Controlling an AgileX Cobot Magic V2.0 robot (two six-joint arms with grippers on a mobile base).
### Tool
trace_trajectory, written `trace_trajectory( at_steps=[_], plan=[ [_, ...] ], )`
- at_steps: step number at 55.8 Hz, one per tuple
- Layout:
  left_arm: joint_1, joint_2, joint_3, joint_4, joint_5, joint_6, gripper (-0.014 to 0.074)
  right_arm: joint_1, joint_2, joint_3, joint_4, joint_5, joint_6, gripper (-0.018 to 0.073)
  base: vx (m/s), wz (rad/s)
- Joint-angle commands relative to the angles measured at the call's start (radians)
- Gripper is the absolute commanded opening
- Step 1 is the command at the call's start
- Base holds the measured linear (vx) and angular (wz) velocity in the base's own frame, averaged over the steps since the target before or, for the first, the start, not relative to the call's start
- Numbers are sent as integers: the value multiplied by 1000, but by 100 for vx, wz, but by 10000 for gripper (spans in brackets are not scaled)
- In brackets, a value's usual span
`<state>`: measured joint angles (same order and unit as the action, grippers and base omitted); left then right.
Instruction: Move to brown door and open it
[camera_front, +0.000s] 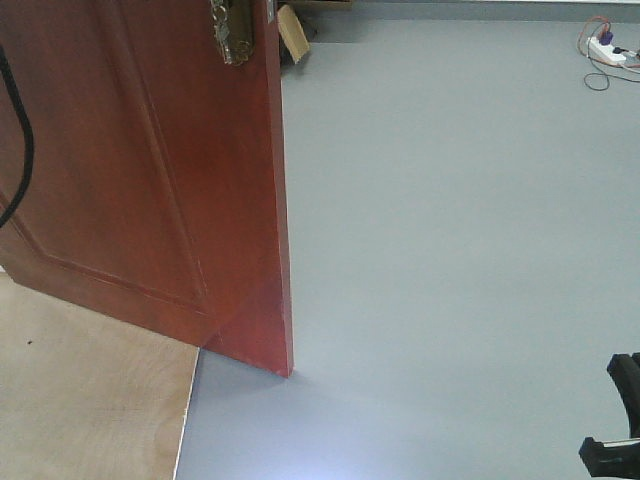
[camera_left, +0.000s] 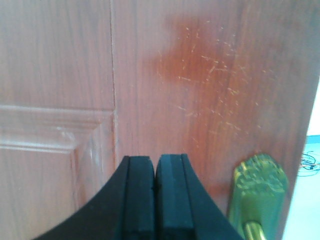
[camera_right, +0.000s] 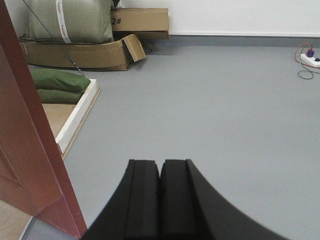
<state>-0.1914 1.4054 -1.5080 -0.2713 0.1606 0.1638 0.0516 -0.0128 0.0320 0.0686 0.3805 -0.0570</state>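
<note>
Brown door (camera_front: 150, 180) fills the left of the front view, glossy, panel moulding showing. Its narrow free edge faces the room, and the bottom corner sits over the grey floor (camera_front: 450, 250), just past the edge of a plywood sheet (camera_front: 90, 400). Brass backplate (camera_front: 232, 30) is at the top edge of that view.

Left pincer (camera_left: 155, 162): pads pressed together, nothing between them. It is close to the scratched door face, just left of the backplate; can't tell if it touches.

Right pincer (camera_right: 160, 165): also closed flat and empty, out over open floor, with the door edge to its left.

Beyond it: a white brace (camera_right: 77, 115), green sacks (camera_right: 57, 80) and cardboard boxes (camera_right: 100, 52). A power strip (camera_front: 610, 50) lies far right by the wall.
</note>
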Motion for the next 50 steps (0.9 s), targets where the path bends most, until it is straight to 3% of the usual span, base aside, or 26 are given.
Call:
trace_trajectory(
  at_steps=[1,50],
  plan=[
    [-7,-34,-26,-10,-77,-1,136,2,-6,4,-6,-76,-9,0,3,0],
    [-7,-34,-26,-10,-77,-1,136,2,-6,4,-6,-76,-9,0,4,-5]
  ],
)
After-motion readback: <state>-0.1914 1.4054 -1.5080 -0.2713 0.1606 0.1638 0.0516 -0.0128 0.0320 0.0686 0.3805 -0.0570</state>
